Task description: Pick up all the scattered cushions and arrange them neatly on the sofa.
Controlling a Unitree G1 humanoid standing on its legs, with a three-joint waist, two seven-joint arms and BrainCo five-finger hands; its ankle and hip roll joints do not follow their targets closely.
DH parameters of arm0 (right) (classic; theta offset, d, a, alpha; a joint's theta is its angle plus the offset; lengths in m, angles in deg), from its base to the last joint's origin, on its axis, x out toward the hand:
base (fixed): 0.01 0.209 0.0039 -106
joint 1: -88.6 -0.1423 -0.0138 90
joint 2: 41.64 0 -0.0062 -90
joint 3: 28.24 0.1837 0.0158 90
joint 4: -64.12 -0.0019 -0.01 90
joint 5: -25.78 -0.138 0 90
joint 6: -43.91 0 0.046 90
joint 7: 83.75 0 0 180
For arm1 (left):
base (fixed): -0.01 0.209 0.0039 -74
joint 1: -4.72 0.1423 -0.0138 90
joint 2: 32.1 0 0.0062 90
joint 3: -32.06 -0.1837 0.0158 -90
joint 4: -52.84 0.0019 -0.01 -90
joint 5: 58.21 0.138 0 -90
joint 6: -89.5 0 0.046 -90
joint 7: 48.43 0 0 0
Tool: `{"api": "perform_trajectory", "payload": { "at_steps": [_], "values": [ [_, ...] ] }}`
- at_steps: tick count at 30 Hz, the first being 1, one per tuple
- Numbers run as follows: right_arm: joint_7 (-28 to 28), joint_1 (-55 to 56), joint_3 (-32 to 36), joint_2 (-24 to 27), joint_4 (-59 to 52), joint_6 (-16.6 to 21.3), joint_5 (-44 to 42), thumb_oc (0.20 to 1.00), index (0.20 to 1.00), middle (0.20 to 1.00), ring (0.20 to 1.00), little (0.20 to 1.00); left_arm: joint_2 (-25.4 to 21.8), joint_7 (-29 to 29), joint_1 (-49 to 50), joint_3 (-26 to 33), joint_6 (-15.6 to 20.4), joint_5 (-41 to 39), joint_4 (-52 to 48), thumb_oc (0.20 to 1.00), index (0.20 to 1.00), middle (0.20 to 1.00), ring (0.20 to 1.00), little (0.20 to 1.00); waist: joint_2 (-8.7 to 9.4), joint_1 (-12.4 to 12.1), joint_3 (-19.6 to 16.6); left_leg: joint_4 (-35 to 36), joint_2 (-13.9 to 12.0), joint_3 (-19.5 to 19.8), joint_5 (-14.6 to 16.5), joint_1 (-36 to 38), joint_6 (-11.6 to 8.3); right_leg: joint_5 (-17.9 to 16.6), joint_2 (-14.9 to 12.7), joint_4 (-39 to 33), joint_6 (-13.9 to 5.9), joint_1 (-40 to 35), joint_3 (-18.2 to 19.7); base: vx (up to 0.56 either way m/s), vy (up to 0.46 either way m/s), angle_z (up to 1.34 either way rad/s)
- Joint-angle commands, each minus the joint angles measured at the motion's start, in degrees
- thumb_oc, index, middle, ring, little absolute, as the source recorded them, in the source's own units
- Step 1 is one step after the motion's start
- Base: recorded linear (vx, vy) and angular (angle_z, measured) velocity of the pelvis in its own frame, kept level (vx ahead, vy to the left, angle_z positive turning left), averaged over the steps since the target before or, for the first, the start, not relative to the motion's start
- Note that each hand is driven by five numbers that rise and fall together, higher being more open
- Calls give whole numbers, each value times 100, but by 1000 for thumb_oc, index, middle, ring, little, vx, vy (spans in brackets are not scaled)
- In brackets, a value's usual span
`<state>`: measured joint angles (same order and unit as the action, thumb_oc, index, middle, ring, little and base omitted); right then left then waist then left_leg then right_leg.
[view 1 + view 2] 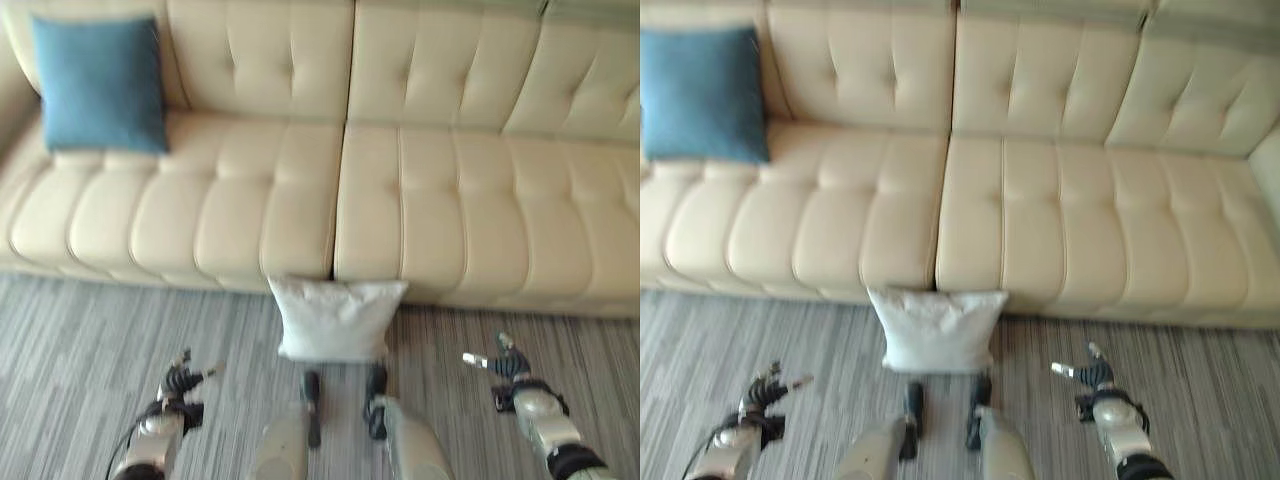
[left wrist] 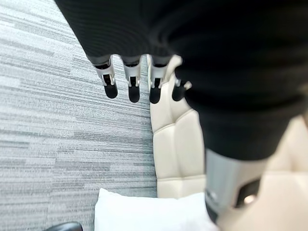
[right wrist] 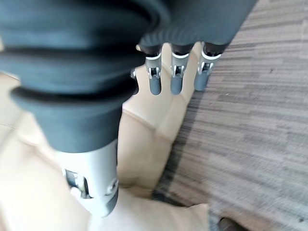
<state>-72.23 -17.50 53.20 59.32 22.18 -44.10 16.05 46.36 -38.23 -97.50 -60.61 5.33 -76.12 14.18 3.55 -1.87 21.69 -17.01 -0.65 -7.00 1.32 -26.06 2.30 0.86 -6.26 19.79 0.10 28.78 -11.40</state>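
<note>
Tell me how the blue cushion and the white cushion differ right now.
Colour: the blue cushion is teal-blue, the white cushion is off-white.
Place: the blue cushion sits on the sofa at the robot's left end; the white cushion is on the striped grey carpet.
Pose: the blue cushion leans upright against the backrest; the white cushion rests against the sofa's front edge.
Both are square, and neither hand touches them.

Soft, even daylight, mild overall blur, faint shadow under the sofa (image 1: 400,200) front edge.
</note>
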Motion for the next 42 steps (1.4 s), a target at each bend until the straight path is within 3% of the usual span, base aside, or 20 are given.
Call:
{"api": "perform_trajectory", "payload": {
  "at_steps": [1, 9, 10, 11, 15, 18, 19, 20, 21, 22, 23, 30, 34, 36, 37, 42],
  "values": [
    [400, -49, -286, 160, -36, 161, -293, 1000, 1000, 1000, 1000, 1000, -143, 393, 53, -168, 430, -557, 2, 1000, 1000, 1000, 1000, 1000, 23, -9, -332, -388, 14, 211, 481, -200, -235, 692, -196, 554, -347, -212, 254, -154, -14, 8],
    [1017, -2435, -708, 372, 574, 287, -951, 1000, 1000, 1000, 1000, 1000, -640, 683, -2003, -738, 552, -983, 372, 1000, 1000, 1000, 1000, 1000, -48, 129, -13, -2051, -101, 267, 732, -2958, -143, 1137, -310, 2335, -149, 2606, 581, -134, 23, 5],
    [1017, -2437, -708, 372, 575, 287, -951, 1000, 1000, 1000, 1000, 1000, -640, 683, -2004, -738, 553, -984, 373, 1000, 1000, 1000, 1000, 1000, -47, 130, -23, -2058, -101, 266, 735, -2972, -142, 1140, -311, 2343, -149, 2621, 583, -18, 61, 5],
    [1252, -3344, -1014, 272, 480, 389, -1080, 1000, 1000, 1000, 1000, 1000, -729, 869, -2798, -1038, 547, -931, 376, 1000, 1000, 1000, 1000, 1000, -108, 137, 53, -2476, -39, 278, 811, -3865, -108, 1350, -368, 2940, -70, 3571, 732, 1, 50, -4],
    [1423, -4370, -1491, -266, 773, 400, -1339, 1000, 1000, 1000, 1000, 1000, -630, 1002, -4045, -1660, 481, -958, 666, 1000, 1000, 1000, 1000, 1000, -184, 118, 59, -3058, 129, 318, 940, -4733, -74, 1594, -449, 3566, 63, 4430, 891, 49, 16, 7],
    [1457, -4583, -1506, -570, 745, 470, -1631, 1000, 1000, 1000, 1000, 1000, -500, 1079, -4411, -1844, 503, -1008, 593, 1000, 1000, 1000, 1000, 1000, -234, 93, 53, -3169, 208, 344, 951, -4935, -57, 1646, -476, 3705, 99, 4623, 935, 41, -12, 16],
    [1426, -4716, -1520, -805, 621, 608, -1917, 909, 909, 909, 909, 909, -371, 1141, -4710, -2013, 546, -1018, 445, 1000, 1000, 1000, 1000, 1000, -283, 69, 36, -3181, 270, 363, 930, -5044, -47, 1683, -505, 3795, 109, 4740, 955, 18, -29, 14],
    [1397, -4756, -1537, -917, 503, 699, -2053, 504, 504, 504, 504, 504, -310, 1143, -4871, -2145, 561, -1005, 392, 1000, 1000, 1000, 1000, 1000, -302, 70, 30, -3181, 306, 390, 902, -5085, -58, 1684, -511, 3808, 115, 4769, 963, 17, -38, 11],
    [1404, -4791, -1540, -976, 411, 747, -2103, 200, 200, 200, 200, 200, -289, 1148, -4960, -2210, 572, -953, 340, 1000, 1000, 1000, 1000, 1000, -312, 72, 13, -3157, 334, 393, 882, -5105, -59, 1694, -541, 3809, 121, 4794, 963, 4, -39, 9],
    [1370, -4811, -1564, -1049, 349, 821, -2153, 200, 200, 200, 200, 200, -244, 1137, -5032, -2248, 578, -922, 341, 1000, 1000, 1000, 1000, 1000, -311, 75, -6, -3112, 350, 393, 865, -5106, -57, 1700, -540, 3803, 131, 4803, 956, 4, -10, 17],
    [1338, -4834, -1560, -1105, 265, 901, -2257, 200, 200, 200, 200, 200, -206, 1140, -5096, -2275, 619, -925, 290, 200, 200, 200, 200, 200, -308, 82, -48, -3061, 383, 405, 835, -5114, -61, 1692, -532, 3802, 135, 4819, 941, 2, 4, 18],
    [1248, -4326, -1467, -1257, -637, 1200, -2116, 200, 200, 200, 200, 200, 92, 1166, -4579, -2021, 802, -1063, -535, 200, 200, 200, 200, 200, -272, 120, -262, -2693, 375, 466, 727, -4850, -93, 1485, -460, 3427, 44, 4572, 864, -4, 15, 9],
    [1094, -3563, -1290, -1269, -1573, 1286, -1807, 200, 200, 200, 200, 200, 368, 1226, -3776, -1749, 925, -914, -1603, 200, 200, 200, 200, 200, -224, 143, -333, -2012, 279, 534, 598, -4105, -152, 1225, -397, 2810, -126, 3868, 727, -45, 14, -3],
    [1097, -3523, -1292, -1269, -1602, 1276, -1799, 200, 200, 200, 200, 200, 374, 1237, -3734, -1746, 911, -901, -1639, 200, 200, 200, 200, 200, -231, 141, -324, -1976, 278, 540, 583, -4052, -153, 1210, -393, 2774, -127, 3814, 718, -19, 2, -7],
    [888, -2877, -1176, -1309, -2256, 1285, -1696, 200, 200, 200, 200, 200, 511, 1239, -3120, -1592, 943, -696, -2343, 200, 200, 200, 200, 200, -218, 149, -299, -1503, 269, 550, 507, -3353, -193, 1047, -342, 2275, -208, 3147, 613, 0, -1, -5],
    [522, -1479, -1010, -1363, -3472, 1298, -1420, 200, 200, 200, 200, 200, 815, 1096, -1789, -1213, 1030, -536, -3551, 200, 200, 200, 200, 200, -180, 165, -344, -560, 272, 585, 366, -1835, -273, 747, -292, 1261, -342, 1650, 434, 46, -8, -6]
  ]
}}
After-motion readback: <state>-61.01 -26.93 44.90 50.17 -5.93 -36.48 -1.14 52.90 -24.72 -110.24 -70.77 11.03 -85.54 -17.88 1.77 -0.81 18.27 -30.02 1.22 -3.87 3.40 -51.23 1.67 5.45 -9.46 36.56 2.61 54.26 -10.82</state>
